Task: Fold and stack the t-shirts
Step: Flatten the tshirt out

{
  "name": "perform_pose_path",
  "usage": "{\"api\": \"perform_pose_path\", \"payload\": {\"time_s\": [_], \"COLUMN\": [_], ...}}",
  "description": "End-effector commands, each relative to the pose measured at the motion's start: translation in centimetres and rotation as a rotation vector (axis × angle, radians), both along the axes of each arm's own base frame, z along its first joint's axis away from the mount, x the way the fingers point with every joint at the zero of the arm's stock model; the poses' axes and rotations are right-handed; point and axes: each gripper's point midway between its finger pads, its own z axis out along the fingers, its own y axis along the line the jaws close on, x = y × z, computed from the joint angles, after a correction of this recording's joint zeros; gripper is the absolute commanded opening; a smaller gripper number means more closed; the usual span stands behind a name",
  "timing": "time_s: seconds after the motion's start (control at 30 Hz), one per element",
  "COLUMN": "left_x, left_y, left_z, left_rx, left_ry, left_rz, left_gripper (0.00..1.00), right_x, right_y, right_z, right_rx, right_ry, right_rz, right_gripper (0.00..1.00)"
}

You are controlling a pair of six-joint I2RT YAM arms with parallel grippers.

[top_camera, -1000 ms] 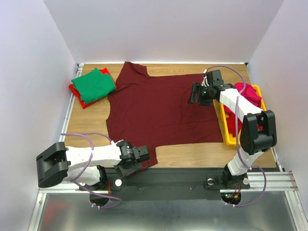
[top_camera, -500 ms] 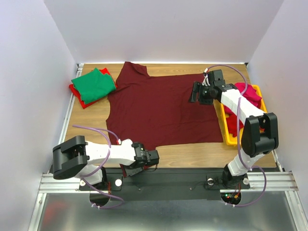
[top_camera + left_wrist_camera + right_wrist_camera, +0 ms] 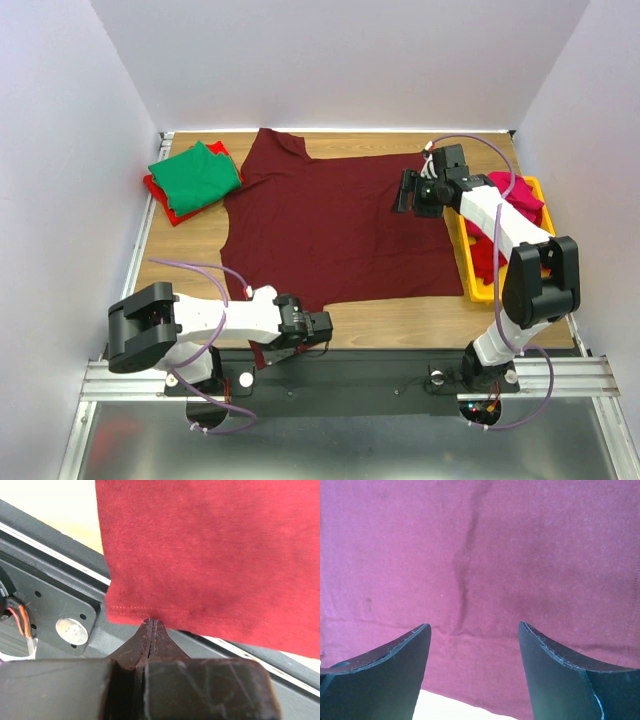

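Observation:
A dark maroon t-shirt [image 3: 330,225] lies spread flat across the wooden table, and its near sleeve hangs over the front edge. My left gripper [image 3: 320,325] is at that sleeve. In the left wrist view its fingers are pressed together [image 3: 151,622] on the very edge of the maroon sleeve [image 3: 210,555]. My right gripper [image 3: 405,192] hovers open over the shirt's right side, cloth [image 3: 470,540] showing between its spread fingers [image 3: 472,630]. A folded green t-shirt [image 3: 195,175] rests on a red one [image 3: 175,213] at the back left. A pink t-shirt [image 3: 515,192] sits in the tray.
The yellow tray [image 3: 470,272] stands along the right edge with pink and red cloth inside. White walls close in the table on three sides. A black rail [image 3: 380,365] carrying the arm bases runs along the near edge, just under the left gripper.
My left arm swung right along the near edge to the shirt's near sleeve, and its jaws closed there. The right arm has hardly moved.

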Motion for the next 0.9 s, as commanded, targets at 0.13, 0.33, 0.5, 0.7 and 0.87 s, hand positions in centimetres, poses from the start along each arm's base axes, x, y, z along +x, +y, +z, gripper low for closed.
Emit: {"api": "perform_pose_path", "payload": {"time_s": [0.13,0.33,0.5,0.7,0.87], "left_x": [5.0,7.1,5.7,5.6,7.5], "left_y": [-1.1,2.2,3.3,2.9,1.3], "left_z": [4.4,4.4,4.3,2.5,2.2], "left_rx": [-0.054,-0.079,-0.145,-0.095,-0.073], "left_ry": [-0.171,-0.158,-0.141,-0.09,-0.103], "left_rz": [-0.045,0.116,0.2,0.159,0.064], "left_gripper": [0.0,0.67,0.96,0.97,0.9], "right_x": [0.5,0.4,0.4,0.4,0.2], "right_y": [0.2,0.4,0.4,0.6,0.6], "right_z": [2.4,2.6,2.7,2.6,2.6], "right_rx": [0.017,0.022,0.022,0.033,0.033], "right_ry": [-0.072,-0.076,-0.078,-0.071,-0.071], "right_rz": [0.004,0.009,0.009,0.013,0.013], "right_gripper": [0.76,0.76,0.76,0.76,0.76]}}
